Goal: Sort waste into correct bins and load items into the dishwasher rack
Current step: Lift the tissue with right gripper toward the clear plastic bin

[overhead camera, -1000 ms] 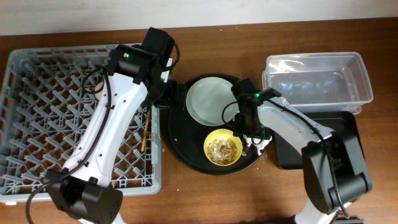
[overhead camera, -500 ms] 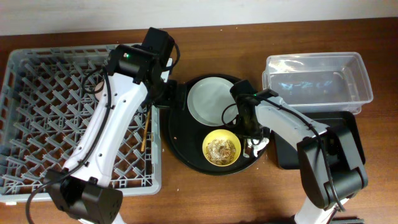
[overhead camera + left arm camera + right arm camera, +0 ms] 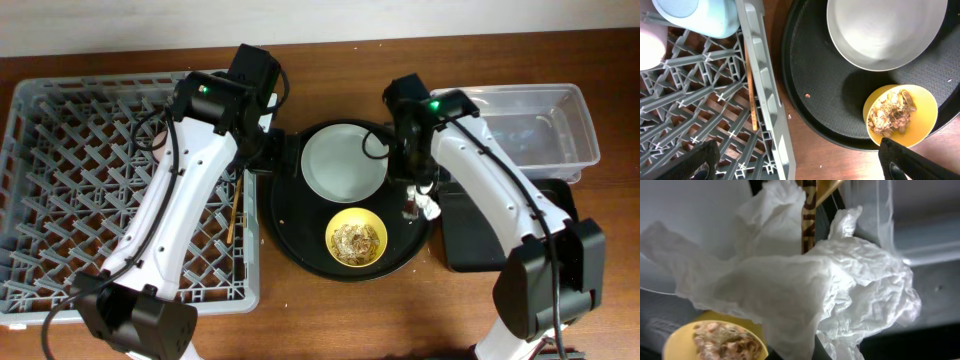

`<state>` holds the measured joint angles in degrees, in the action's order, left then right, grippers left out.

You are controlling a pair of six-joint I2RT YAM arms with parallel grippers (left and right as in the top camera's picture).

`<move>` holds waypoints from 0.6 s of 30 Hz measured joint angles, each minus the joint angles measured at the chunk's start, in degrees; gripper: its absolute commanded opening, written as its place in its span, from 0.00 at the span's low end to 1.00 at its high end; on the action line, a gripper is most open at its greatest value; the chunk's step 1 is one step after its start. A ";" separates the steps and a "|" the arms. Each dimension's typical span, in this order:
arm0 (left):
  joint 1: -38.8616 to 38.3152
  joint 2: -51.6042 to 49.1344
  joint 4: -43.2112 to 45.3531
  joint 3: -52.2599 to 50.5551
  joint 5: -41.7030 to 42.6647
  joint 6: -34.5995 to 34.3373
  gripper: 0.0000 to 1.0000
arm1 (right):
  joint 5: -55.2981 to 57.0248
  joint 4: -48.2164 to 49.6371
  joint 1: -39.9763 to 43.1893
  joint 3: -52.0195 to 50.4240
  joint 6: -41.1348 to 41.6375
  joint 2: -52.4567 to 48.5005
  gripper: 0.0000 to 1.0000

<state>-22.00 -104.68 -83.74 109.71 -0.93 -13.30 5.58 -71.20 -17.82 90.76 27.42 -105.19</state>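
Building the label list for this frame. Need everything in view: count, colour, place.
dishwasher rack: 1, grey, table's left
blue cup: 1, pale blue, in rack near its right wall
pink cup: 1, pale pink, in rack beside blue cup
chopstick: 1 visible, wood, in rack along right wall
round tray: 1, black, centre
plate: 1, grey-white, on round tray, far side
yellow bowl: 1, yellow, on round tray, near side
food scraps: pile, tan, in yellow bowl
clear tub: 1, clear, far right
black rectangular tray: 1, black, right, nearer than tub
tissue wad: 1, white, in right gripper
table: 1, brown wood
left gripper: open, between rack and round tray
right gripper: shut on tissue wad, round tray's right edge
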 measured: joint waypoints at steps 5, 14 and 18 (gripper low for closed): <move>0.00 0.00 0.00 0.00 0.00 -0.02 0.99 | -0.04 0.68 2.95 3.76 -1.11 -0.02 0.04; 0.00 0.00 0.00 0.00 0.00 -0.02 0.99 | 0.02 8.76 21.14 9.92 -1.36 -0.02 0.04; 0.00 0.00 0.00 0.00 0.00 -0.02 0.99 | 0.00 9.14 23.76 9.92 -1.36 -0.94 0.08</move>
<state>-22.00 -104.68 -83.74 109.71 -0.93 -13.32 5.58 -62.06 5.93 100.68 26.06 -106.13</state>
